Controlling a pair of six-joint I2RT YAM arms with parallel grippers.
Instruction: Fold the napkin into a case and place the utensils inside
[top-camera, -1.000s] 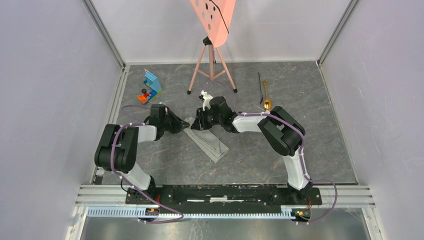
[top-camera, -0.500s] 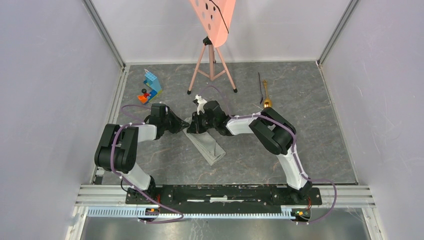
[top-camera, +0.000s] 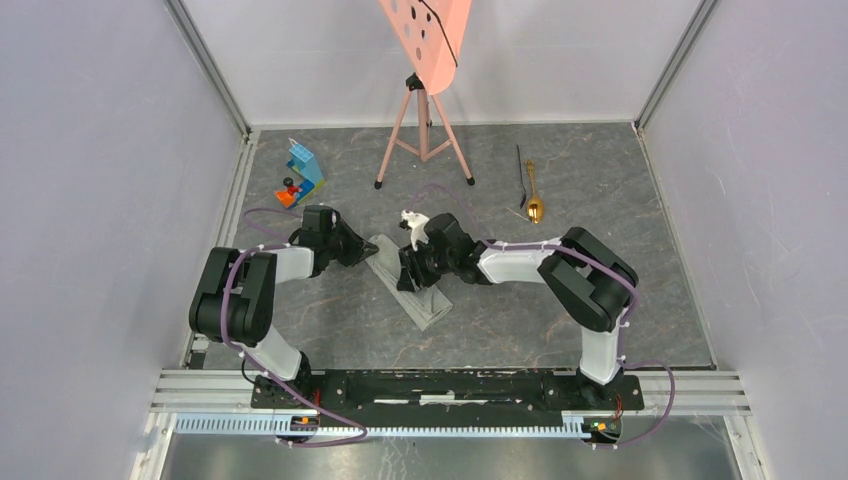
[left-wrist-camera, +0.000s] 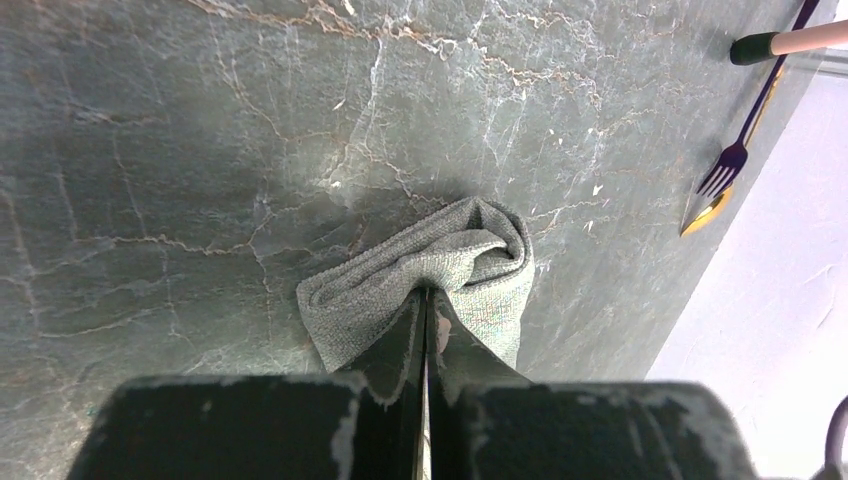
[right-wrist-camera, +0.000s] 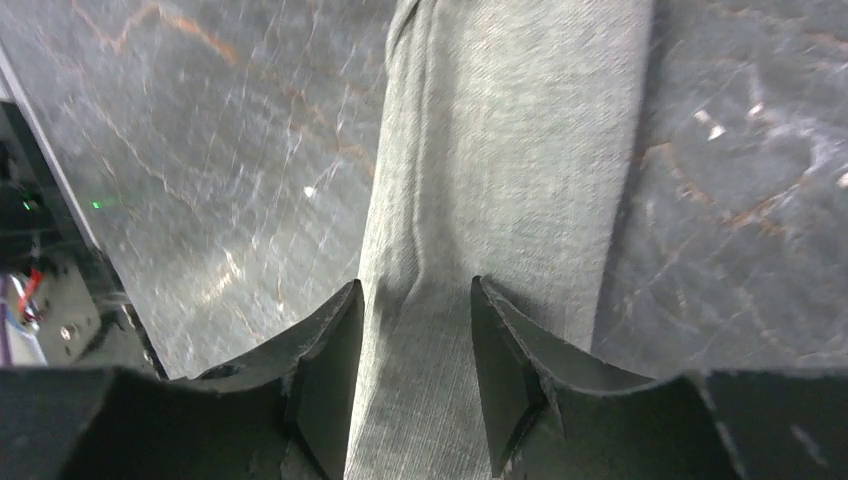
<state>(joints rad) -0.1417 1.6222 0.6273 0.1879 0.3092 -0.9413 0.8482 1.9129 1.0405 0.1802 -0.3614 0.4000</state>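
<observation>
Napkin as narrow folded strip on counter. Left jaws: shut tight on its far end. Right jaws: moved off that end to mid-strip, now parted astride it. Spoon, fork far right, not yet loaded.

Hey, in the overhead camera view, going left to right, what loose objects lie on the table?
Toy blocks → folded grey napkin → thin black utensil → gold spoon. The pink stand overlaps the napkin's span, so I skipped it.

Napkin: far end hidden beneath my left fingers.
Pink board: top cut off by frame edge.
</observation>
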